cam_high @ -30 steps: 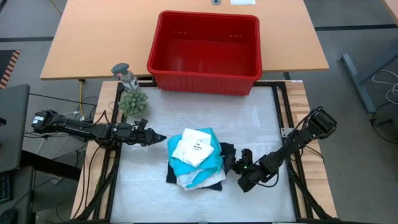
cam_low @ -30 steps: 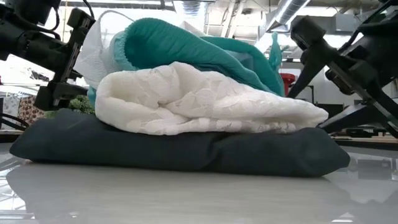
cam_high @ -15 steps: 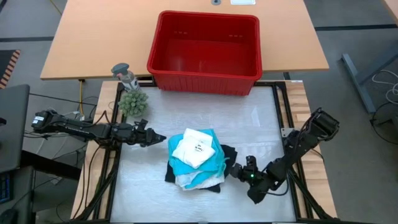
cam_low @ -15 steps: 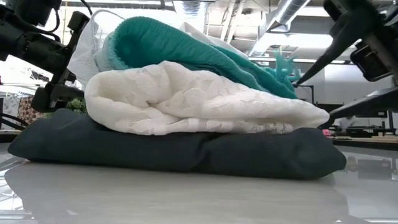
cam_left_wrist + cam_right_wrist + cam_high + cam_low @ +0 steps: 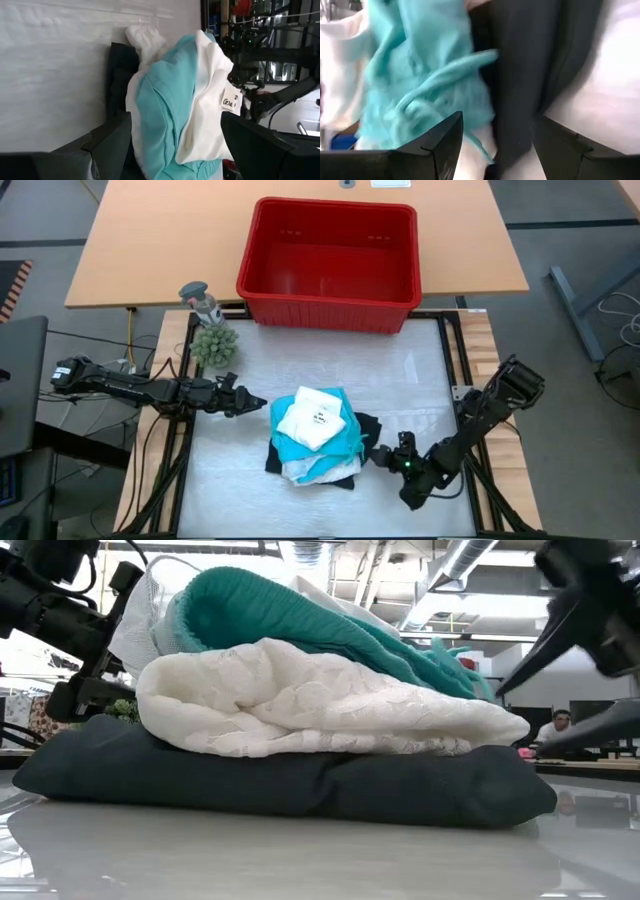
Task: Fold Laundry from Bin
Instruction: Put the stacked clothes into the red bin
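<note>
Since a second ago the right gripper [image 5: 378, 453] has shifted from beside the pile's right edge toward the lower right of the high view; left arm unchanged, pile slightly shifted.

Near, low view: black garment [image 5: 290, 785] flat on the white table [image 5: 300, 860] across frame centre. On it a lacy white garment [image 5: 320, 710]; above that a teal garment [image 5: 300, 615], upper centre.

High view: the same stack, the laundry [image 5: 315, 435], sits at lower centre, with a small white folded piece [image 5: 312, 418] on top carrying a tag. Right gripper just beside the pile's lower right edge, fingers spread, holding nothing; its wrist view shows teal and black cloth close ahead between the parted fingers. Left gripper [image 5: 258, 402] at the pile's upper left, near but apart, fingers spread, empty.

Farther, upper centre: red bin [image 5: 330, 300], straddling the wooden desk edge. Small green plant [image 5: 214, 345] at upper left beside it.
</note>
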